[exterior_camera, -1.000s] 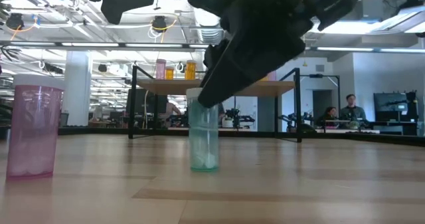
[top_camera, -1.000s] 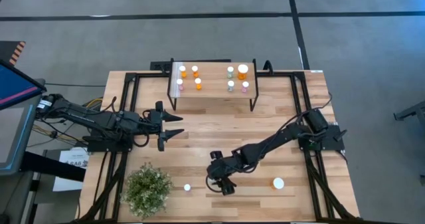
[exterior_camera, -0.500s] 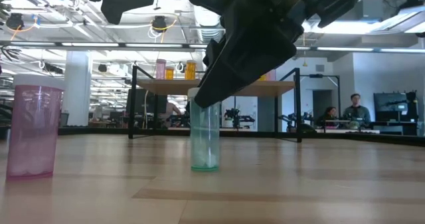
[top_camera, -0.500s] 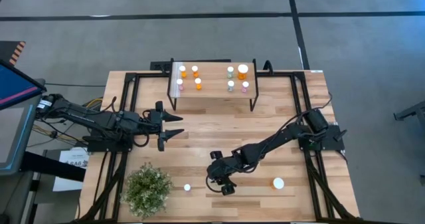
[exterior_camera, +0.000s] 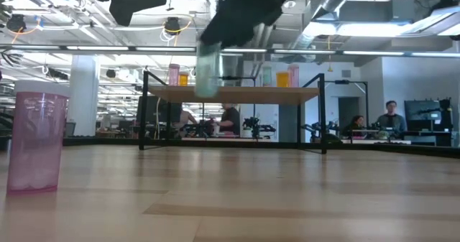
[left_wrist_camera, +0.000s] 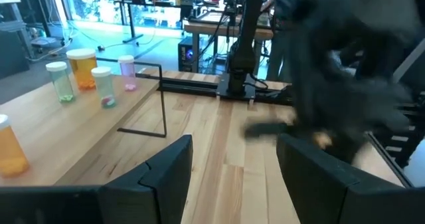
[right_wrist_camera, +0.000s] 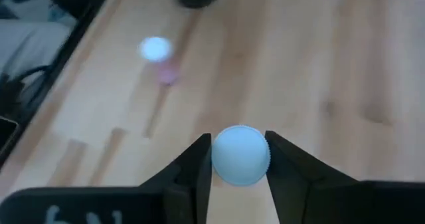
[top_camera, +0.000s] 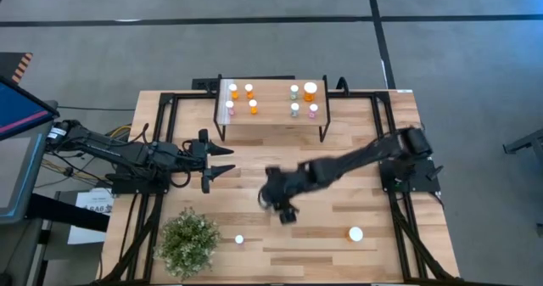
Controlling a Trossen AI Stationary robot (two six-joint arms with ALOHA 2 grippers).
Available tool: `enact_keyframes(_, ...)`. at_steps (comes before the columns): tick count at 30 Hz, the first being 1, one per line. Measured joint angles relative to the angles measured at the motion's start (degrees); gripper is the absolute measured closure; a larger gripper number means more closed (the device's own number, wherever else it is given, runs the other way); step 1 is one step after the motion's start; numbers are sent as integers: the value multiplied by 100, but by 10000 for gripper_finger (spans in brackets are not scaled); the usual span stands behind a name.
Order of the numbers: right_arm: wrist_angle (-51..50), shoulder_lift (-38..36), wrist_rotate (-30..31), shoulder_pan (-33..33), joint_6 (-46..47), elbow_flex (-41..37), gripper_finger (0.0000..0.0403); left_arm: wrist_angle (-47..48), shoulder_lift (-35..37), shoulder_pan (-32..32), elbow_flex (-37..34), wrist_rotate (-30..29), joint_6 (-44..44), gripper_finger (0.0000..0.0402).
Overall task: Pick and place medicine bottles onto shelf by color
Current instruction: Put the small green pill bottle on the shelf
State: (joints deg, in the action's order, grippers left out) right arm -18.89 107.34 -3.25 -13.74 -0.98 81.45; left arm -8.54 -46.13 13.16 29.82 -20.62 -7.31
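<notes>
My right gripper (top_camera: 285, 211) hangs over the middle of the table, shut on a pale green medicine bottle (exterior_camera: 207, 70) with a white cap (right_wrist_camera: 240, 154). The shelf (top_camera: 271, 101) stands at the far edge on black legs. On it are orange bottles (top_camera: 249, 90) and a pink bottle on the left, and green (top_camera: 294, 109), orange and pink bottles on the right. A small pink bottle (top_camera: 239, 239) and a white-capped bottle (top_camera: 355, 233) stand upright near the table's near edge. My left gripper (top_camera: 222, 160) waits open at the left, touching nothing. My right gripper pinches the bottle by its top, the cap's rim (right_wrist_camera: 216, 156) sitting between the two fingers (right_wrist_camera: 192, 171). The fingers slant down onto it from above. The bottle hangs below them, roughly upright, lifted clear of the table.
A green bushy plant (top_camera: 188, 242) stands at the near left corner. The pink bottle (exterior_camera: 36, 141) stands close in front of the low camera. Bare wood (top_camera: 339, 150) lies between my right gripper and the shelf. People sit in the room beyond the table.
My right gripper has risen and gone from the near edge toward the shelf. The pale green bottle, which stood on the table, has come up with it and now hangs clear of the wood.
</notes>
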Motion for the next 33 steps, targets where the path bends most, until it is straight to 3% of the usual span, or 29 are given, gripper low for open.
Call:
enact_keyframes(9, -226, -1382, 0, 1602, -548, 4, 256, -22, 2, 1, 2, 32, 20, 195)
enact_keyframes(14, -317, -1680, -225, 2562, -676, 353, 255, -48, 4, -1, 2, 30, 57, 195)
enact_keyframes(22, -1371, -1107, -577, 3709, -810, 1532, 255, -43, 4, -1, 2, -16, 57, 195)
enact_keyframes(33, -2142, 173, -746, 4324, -870, 2534, 255, 10, 2, -1, 2, -16, 79, 195)
